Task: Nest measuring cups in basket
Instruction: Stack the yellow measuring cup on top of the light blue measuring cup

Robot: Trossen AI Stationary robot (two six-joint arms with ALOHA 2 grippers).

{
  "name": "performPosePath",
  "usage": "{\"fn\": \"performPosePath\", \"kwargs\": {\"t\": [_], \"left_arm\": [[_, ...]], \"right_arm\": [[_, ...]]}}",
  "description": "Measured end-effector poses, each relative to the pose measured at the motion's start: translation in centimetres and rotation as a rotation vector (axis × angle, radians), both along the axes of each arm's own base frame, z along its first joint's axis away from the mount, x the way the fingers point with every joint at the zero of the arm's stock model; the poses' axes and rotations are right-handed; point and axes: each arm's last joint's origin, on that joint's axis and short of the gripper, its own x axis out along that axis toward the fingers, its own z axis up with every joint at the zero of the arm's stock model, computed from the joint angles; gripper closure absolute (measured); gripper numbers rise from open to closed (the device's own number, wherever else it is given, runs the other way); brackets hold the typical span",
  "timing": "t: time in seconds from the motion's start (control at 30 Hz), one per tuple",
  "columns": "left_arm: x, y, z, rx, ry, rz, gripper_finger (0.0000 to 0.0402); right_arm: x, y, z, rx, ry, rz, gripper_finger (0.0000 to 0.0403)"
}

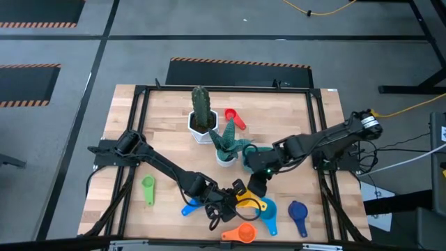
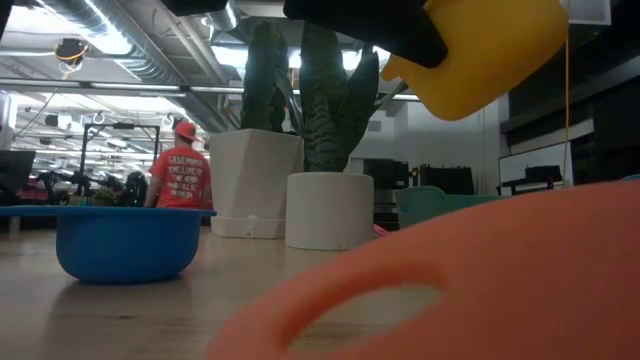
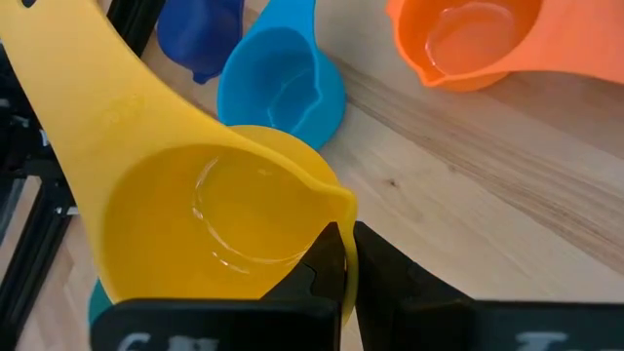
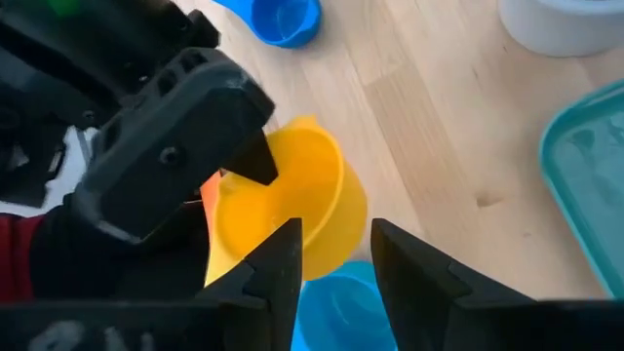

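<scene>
My left gripper (image 1: 233, 196) is shut on the yellow measuring cup (image 1: 248, 202), which hangs above the table near its front edge in the low view (image 2: 490, 50). My right gripper (image 4: 336, 258) is open and points down just over the same cup (image 4: 292, 205). A light blue cup (image 3: 278, 93) lies on the table right beside the yellow one. Dark blue (image 1: 298, 213), orange (image 1: 240, 233), blue (image 1: 189, 207), green (image 1: 148, 188) and red (image 1: 235, 118) cups lie scattered. The teal basket (image 4: 585, 166) stands under the right arm, partly hidden. My left gripper pinches the yellow cup's bowl rim (image 3: 343, 229), next to the small spout, with one finger (image 3: 322, 278) on the bowl's inner side and the other outside. The cup is lifted clear of the table, bowl opening upward, handle (image 3: 73, 83) pointing away from the fingers. My right gripper: one finger (image 4: 283, 258) stands at the yellow bowl's wall; I cannot tell whether it touches.
Two white pots stand mid-table, one with a cactus (image 1: 201, 115) and one with a spiky plant (image 1: 226, 146), just left of the basket. A black frame (image 1: 139, 118) runs around the tabletop. The orange cup (image 2: 450, 290) fills the low view's foreground. A person in red (image 2: 182, 170) stands far off.
</scene>
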Motion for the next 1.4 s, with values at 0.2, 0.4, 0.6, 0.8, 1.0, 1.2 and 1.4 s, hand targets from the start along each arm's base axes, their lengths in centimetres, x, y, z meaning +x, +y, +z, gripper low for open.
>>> {"fn": "performPosePath", "kwargs": {"t": [0.2,0.4,0.6,0.8,1.0,1.2,1.4], "left_arm": [[0.0,0.0,0.0,-0.001,-0.002,0.000,0.0397],[0.2,0.4,0.0,-0.004,-0.004,0.019,0.0399],[0.3,0.6,0.1,0.025,-0.021,0.048,0.0396],[0.3,0.5,0.1,0.025,-0.021,0.048,0.0398],[0.2,0.5,0.1,0.028,-0.023,0.051,0.0395],[0.3,0.4,0.1,0.038,-0.037,0.062,0.0398],[0.2,-0.1,0.3,0.039,-0.064,0.053,0.0394]], "right_arm": [[0.5,0.1,-0.6,-0.013,0.005,-0.006,0.0273],[0.7,0.2,-0.9,-0.021,0.010,-0.009,0.0273],[0.9,0.5,-1.4,-0.027,0.027,-0.004,0.0273],[0.8,0.4,-1.5,-0.030,0.037,-0.003,0.0273],[0.6,0.5,-1.5,-0.017,0.062,0.010,0.0273],[0.3,0.4,-1.6,-0.018,0.091,0.015,0.0273],[0.1,0.5,-1.6,0.013,0.118,0.030,0.0273]]}}
